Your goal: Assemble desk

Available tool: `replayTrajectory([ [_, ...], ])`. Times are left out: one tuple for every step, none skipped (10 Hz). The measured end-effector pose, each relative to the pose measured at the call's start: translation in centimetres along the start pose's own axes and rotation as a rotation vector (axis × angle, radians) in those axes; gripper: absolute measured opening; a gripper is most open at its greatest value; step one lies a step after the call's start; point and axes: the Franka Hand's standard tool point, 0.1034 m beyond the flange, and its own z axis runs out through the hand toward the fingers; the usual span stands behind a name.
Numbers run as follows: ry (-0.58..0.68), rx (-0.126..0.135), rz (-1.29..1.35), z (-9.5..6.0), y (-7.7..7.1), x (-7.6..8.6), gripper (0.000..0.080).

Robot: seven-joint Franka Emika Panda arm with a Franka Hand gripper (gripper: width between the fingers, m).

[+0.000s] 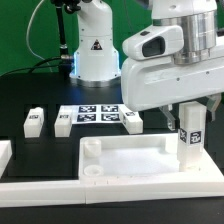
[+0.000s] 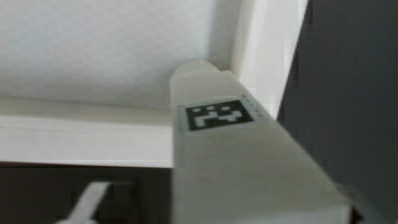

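Starting nearest the exterior camera, the desk tabletop (image 1: 125, 172) lies flat on the black table (image 1: 30, 90) with its rim up and round sockets (image 1: 92, 170) at its corners. Towards the exterior view's right, one tagged leg (image 1: 190, 140) stands upright in the tabletop. The wrist view places this leg (image 2: 240, 165) at an inside corner of the rim (image 2: 267, 50). The claw (image 1: 190, 120) straddles the leg. The claw is not yet clamped on it. Behind the tabletop, three loose legs (image 1: 33, 121) (image 1: 62, 123) (image 1: 132, 122) lie beside the marker board (image 1: 95, 113). The arm's base (image 1: 95, 50) is farthest back.
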Motion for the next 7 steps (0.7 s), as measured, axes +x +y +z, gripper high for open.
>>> replayTrajectory([
  [0.0,0.0,0.057,0.0,0.05,0.01,0.037],
  [0.001,-0.001,0.142,-0.02,0.12,0.03,0.0289],
  [0.002,-0.001,0.23,-0.02,0.17,0.04,0.0289],
  [0.005,-0.011,0.391,0.01,0.21,0.06,0.0289],
  [0.007,-0.01,0.544,-0.02,0.37,0.08,0.0289],
  [0.007,-0.007,0.728,-0.01,0.5,0.06,0.0289],
  [0.007,-0.01,0.884,-0.01,0.56,0.02,0.0289],
])
